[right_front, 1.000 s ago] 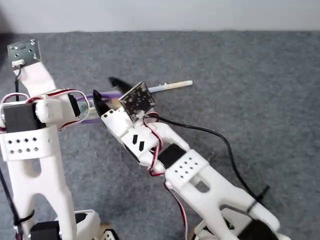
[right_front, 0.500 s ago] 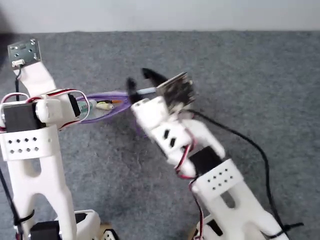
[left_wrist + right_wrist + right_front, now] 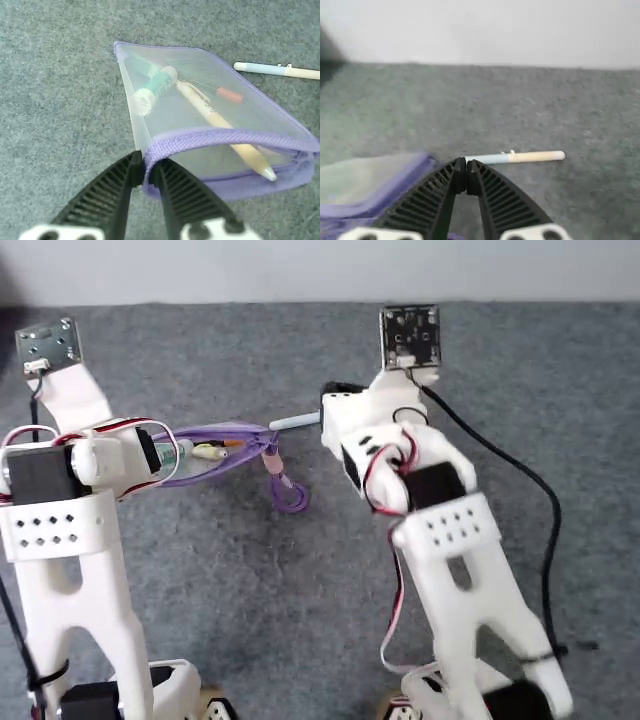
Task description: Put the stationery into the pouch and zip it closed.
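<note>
Our left gripper (image 3: pixel 146 172) pinches the zip rim of one purple pouch (image 3: pixel 250 120) toward the desk's left edge. Inside we count one yellow pen (image 3: pixel 220 125), one teal tube (image 3: pixel 152 87) and one orange piece (image 3: pixel 230 95). One pale pen (image 3: pixel 520 157) lies just beside the pouch, near our right gripper (image 3: pixel 466 175), which is closed on nothing.

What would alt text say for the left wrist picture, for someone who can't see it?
The left pincer, shut, grips the purple zip edge of an open see-through pouch on grey carpet. Inside lie a cream pen and a green-capped item; a loose pen rests on the carpet beyond the pouch, apart from it.
</note>
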Robot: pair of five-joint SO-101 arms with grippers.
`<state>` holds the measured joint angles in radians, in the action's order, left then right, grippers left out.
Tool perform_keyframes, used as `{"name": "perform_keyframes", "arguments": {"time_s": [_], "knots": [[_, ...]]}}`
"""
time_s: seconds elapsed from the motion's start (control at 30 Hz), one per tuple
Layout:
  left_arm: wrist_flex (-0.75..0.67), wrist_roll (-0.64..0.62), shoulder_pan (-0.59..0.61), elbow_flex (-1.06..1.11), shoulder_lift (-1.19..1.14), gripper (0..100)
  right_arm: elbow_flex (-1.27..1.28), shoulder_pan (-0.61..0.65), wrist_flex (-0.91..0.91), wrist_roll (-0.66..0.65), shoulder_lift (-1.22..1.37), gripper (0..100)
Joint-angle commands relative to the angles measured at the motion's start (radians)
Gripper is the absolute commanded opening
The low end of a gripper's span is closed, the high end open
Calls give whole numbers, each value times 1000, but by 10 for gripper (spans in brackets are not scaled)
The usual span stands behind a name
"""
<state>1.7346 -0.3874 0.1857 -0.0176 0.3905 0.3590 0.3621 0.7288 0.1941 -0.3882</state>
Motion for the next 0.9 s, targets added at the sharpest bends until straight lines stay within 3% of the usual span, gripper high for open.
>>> {"name": "perform_keyframes", "arguments": {"time_s": [0.0, 0.37, 0.47, 0.67, 0.87], "knots": [[-12, -2, -5, -45, 12, 11, -103, -35, 8, -121, 120, 8], [-11, -2, -5, -45, 12, 11, -568, -44, 326, -502, 593, 21], [-11, -2, -5, -45, 12, 11, -694, -44, 392, -629, 734, 113], [-11, -2, -5, -45, 12, 11, -904, -39, 458, -870, 966, 392], [-11, -2, -5, -45, 12, 11, -1076, -24, 450, -1056, 1136, 371]]}}
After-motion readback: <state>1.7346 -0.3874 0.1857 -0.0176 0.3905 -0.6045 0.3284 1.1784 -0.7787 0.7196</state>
